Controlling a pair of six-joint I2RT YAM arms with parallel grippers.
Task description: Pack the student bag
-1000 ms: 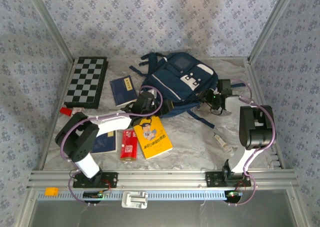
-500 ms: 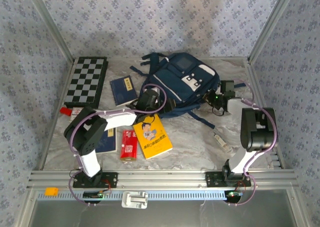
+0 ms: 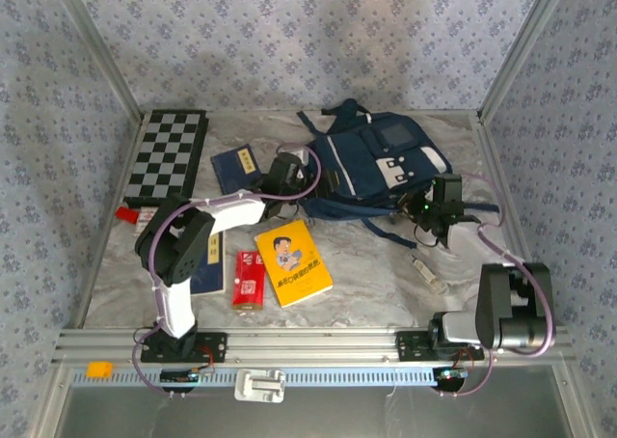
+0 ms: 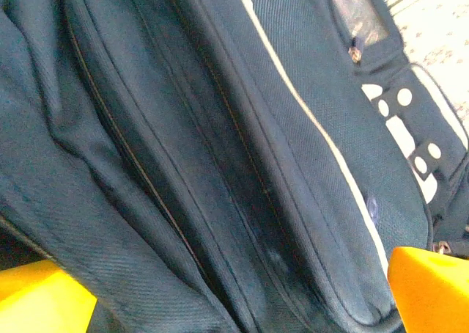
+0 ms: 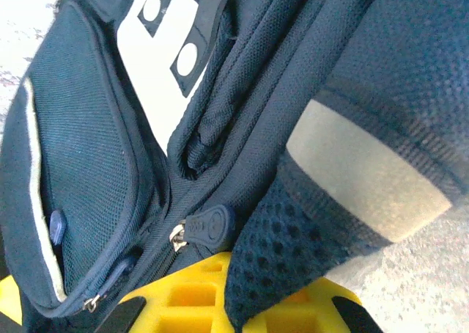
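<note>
Navy fabric fills the far middle of the table [image 3: 376, 284]: the bag [image 3: 371, 163] lies there with its front pocket facing up and its white patches toward the right. No brand name can be read on it. The right wrist view gives a white patch crossed by a dark strip with white dots, a thin white stripe along the pocket, and a blue zip pull [image 5: 209, 227].

The left gripper [image 3: 299, 168] is at the bag's left side. Its yellow fingers [image 4: 44, 300] are spread wide, with the bag's seams and zip lines between them. The right gripper [image 3: 424, 204] is at the bag's near right corner, jaws pressed together, pinching a dark mesh-padded part of the bag.

A chessboard [image 3: 172, 158] lies at the left. Beside it is a blue book [image 3: 236, 168] with a yellow label too small to read. Nearer lie a yellow book [image 3: 294, 262], with a cartoon figure and dark characters I cannot make out, and a red packet [image 3: 249, 279] with unreadable print.
</note>
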